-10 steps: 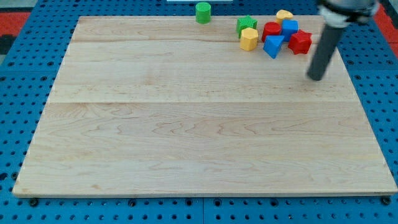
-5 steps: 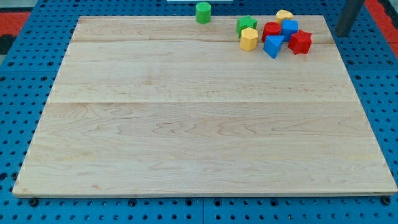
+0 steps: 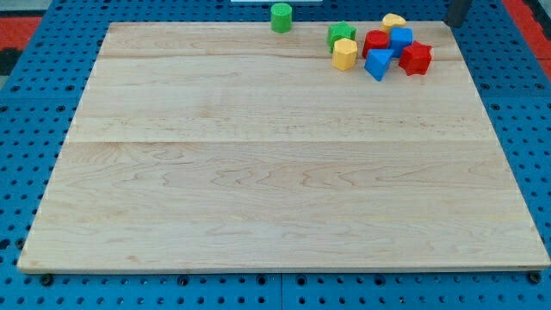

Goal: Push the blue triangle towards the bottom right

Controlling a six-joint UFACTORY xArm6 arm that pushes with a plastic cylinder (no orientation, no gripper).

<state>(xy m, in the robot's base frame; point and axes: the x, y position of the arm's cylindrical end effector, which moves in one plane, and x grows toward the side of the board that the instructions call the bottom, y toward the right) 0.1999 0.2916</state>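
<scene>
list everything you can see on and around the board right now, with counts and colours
wooden board: 1, light wood, fills most of the view
perforated base: 1, blue, around the board
green cylinder: 1, green, top edge, left of the cluster
green star: 1, green, cluster's left
yellow hexagon: 1, yellow, just below the green star
red cylinder: 1, red, cluster's middle
blue triangle: 1, blue, cluster's bottom
blue cube: 1, blue, right of the red cylinder
yellow block: 1, yellow, cluster's top
red star: 1, red, cluster's right
my tip: 1, dark, top right corner, right of all blocks, touching none
</scene>
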